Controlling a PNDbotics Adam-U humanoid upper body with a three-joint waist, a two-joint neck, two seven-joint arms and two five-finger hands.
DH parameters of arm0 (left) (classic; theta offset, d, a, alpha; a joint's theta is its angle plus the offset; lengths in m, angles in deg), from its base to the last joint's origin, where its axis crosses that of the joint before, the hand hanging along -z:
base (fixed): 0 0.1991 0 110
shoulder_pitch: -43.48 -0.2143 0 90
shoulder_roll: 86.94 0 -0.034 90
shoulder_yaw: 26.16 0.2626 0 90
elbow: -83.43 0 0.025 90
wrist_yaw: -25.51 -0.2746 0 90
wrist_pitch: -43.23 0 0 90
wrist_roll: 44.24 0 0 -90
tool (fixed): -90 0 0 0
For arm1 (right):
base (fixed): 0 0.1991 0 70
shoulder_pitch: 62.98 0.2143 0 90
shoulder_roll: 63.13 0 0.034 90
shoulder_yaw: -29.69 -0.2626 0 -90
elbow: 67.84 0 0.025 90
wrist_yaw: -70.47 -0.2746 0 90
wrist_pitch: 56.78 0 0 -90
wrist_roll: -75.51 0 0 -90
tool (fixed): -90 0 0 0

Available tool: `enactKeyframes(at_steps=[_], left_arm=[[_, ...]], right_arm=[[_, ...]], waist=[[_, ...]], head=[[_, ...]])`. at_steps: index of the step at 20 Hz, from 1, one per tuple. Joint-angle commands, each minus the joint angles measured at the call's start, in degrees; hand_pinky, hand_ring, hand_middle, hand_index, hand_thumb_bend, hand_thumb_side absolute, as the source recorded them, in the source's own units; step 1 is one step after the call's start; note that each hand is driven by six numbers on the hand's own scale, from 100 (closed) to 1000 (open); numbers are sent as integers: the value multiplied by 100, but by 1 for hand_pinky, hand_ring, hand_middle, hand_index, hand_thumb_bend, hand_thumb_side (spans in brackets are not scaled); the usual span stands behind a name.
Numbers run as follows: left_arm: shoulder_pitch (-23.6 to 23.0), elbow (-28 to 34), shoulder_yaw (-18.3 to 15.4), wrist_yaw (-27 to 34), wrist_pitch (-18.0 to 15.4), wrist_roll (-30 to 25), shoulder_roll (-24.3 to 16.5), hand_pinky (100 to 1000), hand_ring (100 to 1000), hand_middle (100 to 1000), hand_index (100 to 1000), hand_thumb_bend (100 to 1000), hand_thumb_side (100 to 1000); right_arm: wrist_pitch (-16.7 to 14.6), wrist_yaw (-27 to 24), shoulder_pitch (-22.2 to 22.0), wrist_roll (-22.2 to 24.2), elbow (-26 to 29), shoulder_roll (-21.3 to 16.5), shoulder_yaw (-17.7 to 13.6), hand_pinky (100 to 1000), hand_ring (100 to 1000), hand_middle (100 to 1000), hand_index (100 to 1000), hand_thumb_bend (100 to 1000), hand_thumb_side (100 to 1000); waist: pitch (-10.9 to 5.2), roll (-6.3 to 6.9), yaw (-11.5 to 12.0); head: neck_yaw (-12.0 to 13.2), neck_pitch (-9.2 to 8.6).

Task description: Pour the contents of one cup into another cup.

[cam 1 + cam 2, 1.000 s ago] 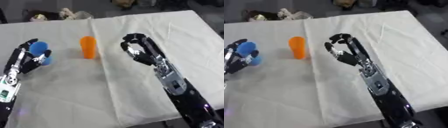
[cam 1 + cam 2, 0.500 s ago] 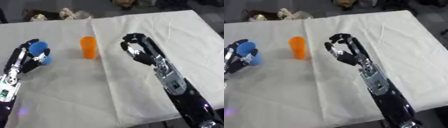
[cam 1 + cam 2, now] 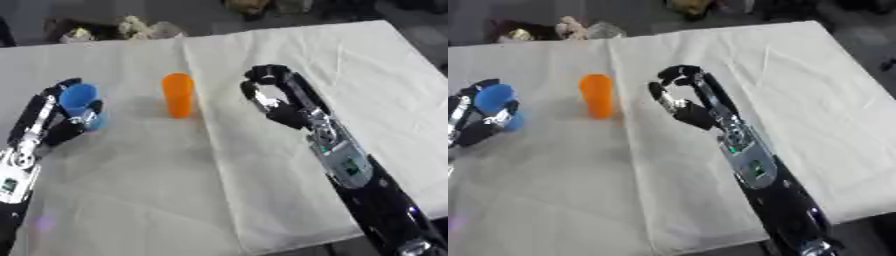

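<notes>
At the left edge of the surface (image 3: 262,200), white cloth over it, the left hand (image 3: 54,122) has its fingers (image 3: 39,107) curled round a blue cup (image 3: 80,102), cup tilted. Just right of it, apart, an orange cup (image 3: 178,95) stands upright on the cloth. Further right, near the orange cup but not touching, the right hand (image 3: 276,97) hovers, fingers curled, holding nothing.

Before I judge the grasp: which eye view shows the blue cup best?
The left eye view: the blue cup sits clear of the frame edge, with the left hand curled round it. The right eye view shows the same cup pushed close to its left edge, the hand partly cut off.
</notes>
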Motion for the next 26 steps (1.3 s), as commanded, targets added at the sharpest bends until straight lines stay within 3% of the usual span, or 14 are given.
enactKeyframes(at_steps=[1, 13, 26], left_arm=[[-52, -150, 101, -28, 49, -96, 22, 309, 451, 452, 904, 100, 526], [-84, -30, 76, 590, 113, 61, 28, 153, 305, 292, 867, 100, 327], [-189, 598, -2, 1337, 174, 233, -81, 104, 256, 238, 844, 100, 397]], right_arm=[[-8, -36, 89, -3, 111, -33, -14, 815, 902, 600, 738, 340, 715], [-12, -32, 88, 1, 96, -27, -13, 815, 901, 600, 738, 333, 717], [1, -103, 159, -4, -44, 34, 4, 806, 891, 592, 733, 325, 710]], waist=[[-54, -12, -3], [-72, -1, 4], [-101, 19, 45]], head=[[-15, 15], [-30, 17], [-80, 27]])
